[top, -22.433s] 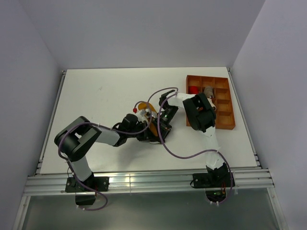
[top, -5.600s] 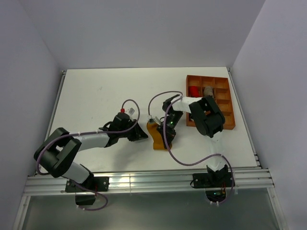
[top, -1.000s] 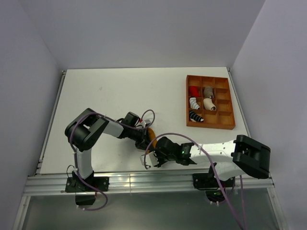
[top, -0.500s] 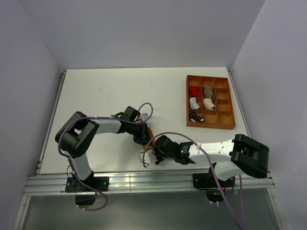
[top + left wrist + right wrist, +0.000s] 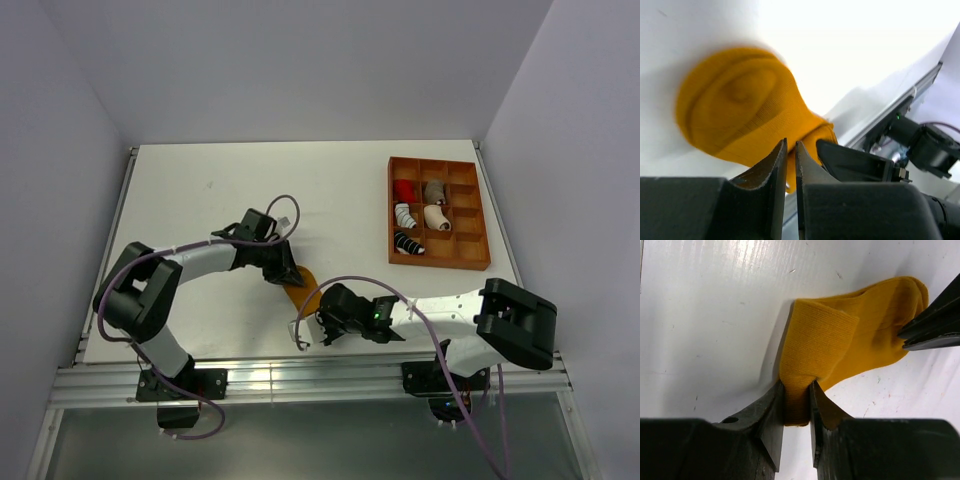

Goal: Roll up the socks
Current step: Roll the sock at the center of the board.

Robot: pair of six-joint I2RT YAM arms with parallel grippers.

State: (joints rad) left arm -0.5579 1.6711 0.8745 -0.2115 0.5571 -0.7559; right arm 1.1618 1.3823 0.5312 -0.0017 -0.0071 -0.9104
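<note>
Mid-roll, prob. early stage. Mustard-orange knit fabric sock lies on the white desk nr the front edge, btw the two arms, one end doubled over into a first fold. Right gripper is clamped on that folded end, cloth pinched btw its jaws. Left gripper sits at the opposite, rounded end, jaws a thin slit apart; can't tell if any cloth is caught. Nxt move, as I read it: right turns the fold over twd the left while left pins the far end flat. Too hard a pull would drag the sock, not roll it.
</note>
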